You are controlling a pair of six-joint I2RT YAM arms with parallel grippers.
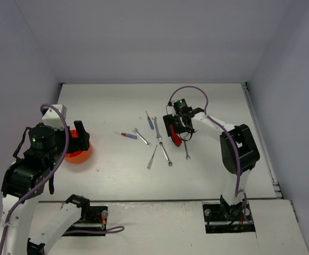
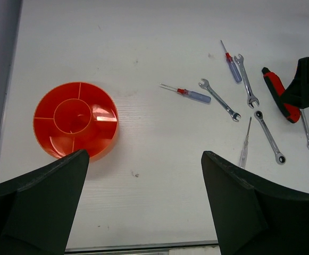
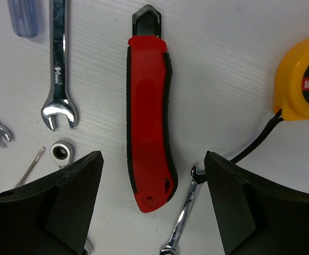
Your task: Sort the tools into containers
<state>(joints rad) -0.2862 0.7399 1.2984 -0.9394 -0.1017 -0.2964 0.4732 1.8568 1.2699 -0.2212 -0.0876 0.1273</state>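
Note:
The orange-red divided tub (image 1: 80, 151) sits at the left, empty in the left wrist view (image 2: 74, 119). My left gripper (image 1: 75, 137) is open and empty, hovering beside it (image 2: 144, 156). The red-and-black knife tool (image 3: 148, 117) lies on the table. My right gripper (image 3: 153, 159) is open, its jaws standing on either side of the handle's butt end without touching it; it also shows from above (image 1: 176, 130). The yellow tape measure (image 3: 306, 85) lies to the knife's right. Silver wrenches (image 2: 219, 100) (image 3: 58, 64) and blue-and-red screwdrivers (image 2: 194, 94) (image 2: 232, 66) are spread around mid-table.
A small wrench (image 3: 183, 212) lies close by my right gripper's right finger. A ratchet wrench (image 2: 269, 136) and a thin clear screwdriver (image 1: 152, 157) lie left of the knife. The table's near edge (image 2: 143, 247) runs below my left gripper.

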